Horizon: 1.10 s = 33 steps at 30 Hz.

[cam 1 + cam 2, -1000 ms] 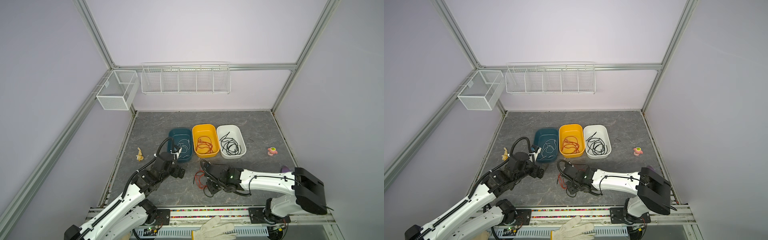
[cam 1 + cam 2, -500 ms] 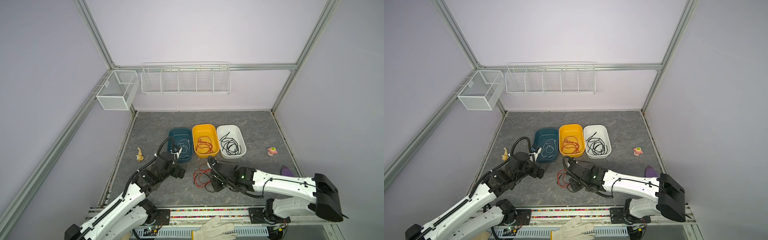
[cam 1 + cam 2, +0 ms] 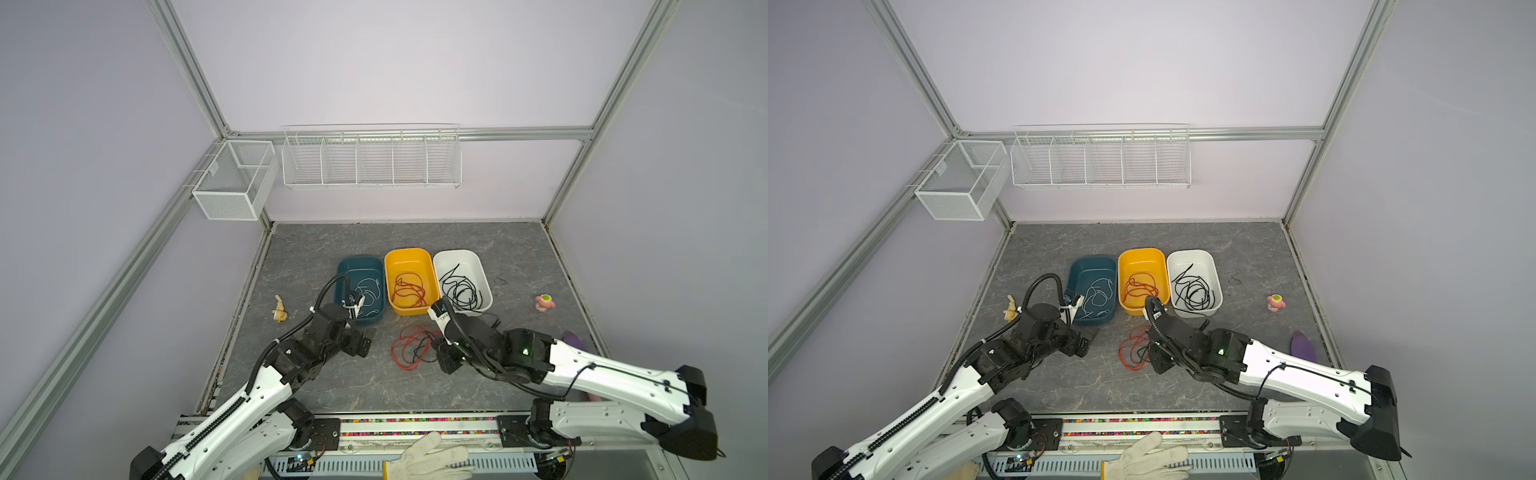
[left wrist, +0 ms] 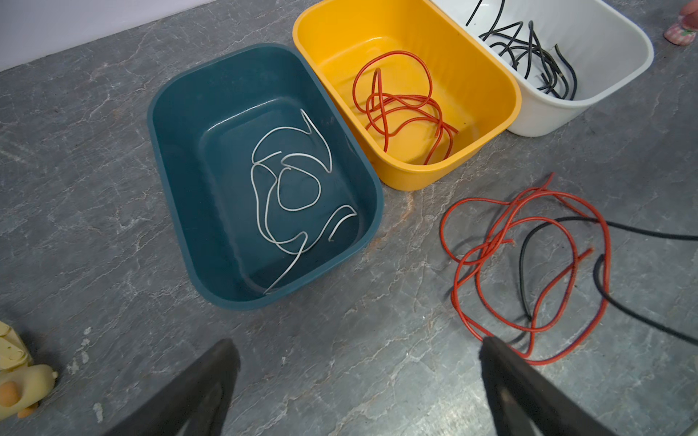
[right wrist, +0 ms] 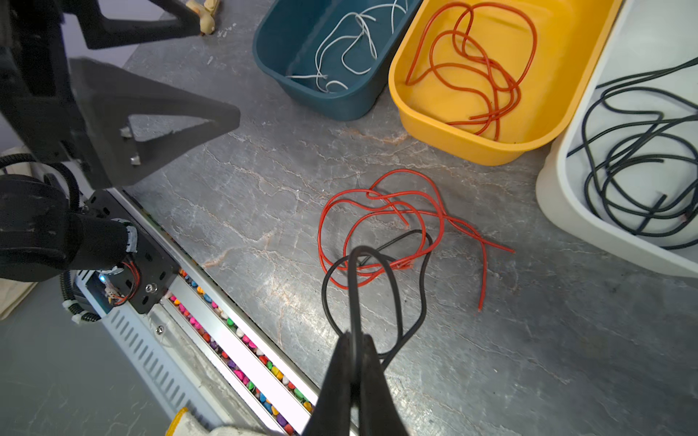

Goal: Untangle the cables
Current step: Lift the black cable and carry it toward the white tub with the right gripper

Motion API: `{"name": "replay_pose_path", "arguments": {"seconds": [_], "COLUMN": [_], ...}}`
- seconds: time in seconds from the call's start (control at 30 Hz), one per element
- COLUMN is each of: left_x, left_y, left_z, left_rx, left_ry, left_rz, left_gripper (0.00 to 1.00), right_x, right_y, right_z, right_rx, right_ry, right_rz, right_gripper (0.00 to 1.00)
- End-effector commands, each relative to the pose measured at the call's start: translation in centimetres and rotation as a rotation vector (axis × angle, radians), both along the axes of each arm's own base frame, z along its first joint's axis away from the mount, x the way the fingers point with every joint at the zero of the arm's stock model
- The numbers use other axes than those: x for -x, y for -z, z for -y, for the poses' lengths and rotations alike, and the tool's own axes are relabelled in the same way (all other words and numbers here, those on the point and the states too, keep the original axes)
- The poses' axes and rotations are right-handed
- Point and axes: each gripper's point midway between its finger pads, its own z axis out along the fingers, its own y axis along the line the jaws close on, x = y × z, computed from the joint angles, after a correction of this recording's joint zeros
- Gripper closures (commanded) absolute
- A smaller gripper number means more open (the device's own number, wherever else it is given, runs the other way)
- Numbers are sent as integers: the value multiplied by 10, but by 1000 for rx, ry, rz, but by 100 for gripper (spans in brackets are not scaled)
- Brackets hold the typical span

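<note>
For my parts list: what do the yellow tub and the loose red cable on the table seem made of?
Yellow tub: likely moulded plastic, glossy; highlights on its smooth floor.
Red cable: probably plastic or rubber sheath, slightly shiny; it lies in soft loops.

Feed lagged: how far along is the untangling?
Done: white cables in the teal bin, red ones in the yellow bin, black ones in the white bin. In hand: right gripper shut on a black cable crossing the loose red tangle. Remaining: free it, bin both; left gripper open.
</note>
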Motion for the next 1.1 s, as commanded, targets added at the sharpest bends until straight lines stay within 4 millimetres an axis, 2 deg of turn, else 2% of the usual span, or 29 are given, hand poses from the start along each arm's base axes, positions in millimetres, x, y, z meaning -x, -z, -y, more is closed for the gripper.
{"name": "replay_pose_path", "arguments": {"seconds": [0.0, 0.4, 0.63, 0.83, 1.07], "left_x": [2, 3, 3, 7, 31], "left_y": [0, 0, -1, -2, -22], "left_z": [3, 4, 5, 10, 47], "left_rx": [-3, -2, 1, 24, 163], "left_ry": [24, 30, 34, 63, 260], "left_rz": [-3, -5, -6, -17, 24], "left_gripper": [1, 1, 1, 1, 0], "right_x": [-4, -7, -5, -7, -17], "right_y": [-19, -77, -100, -102, -109], "right_z": [11, 43, 55, 50, 29], "right_rx": [12, -36, -71, -91, -199], "right_ry": [4, 36, 35, 18, -9], "right_rz": [51, 161, 201, 221, 203], "right_gripper": [94, 93, 93, 93, 93]}}
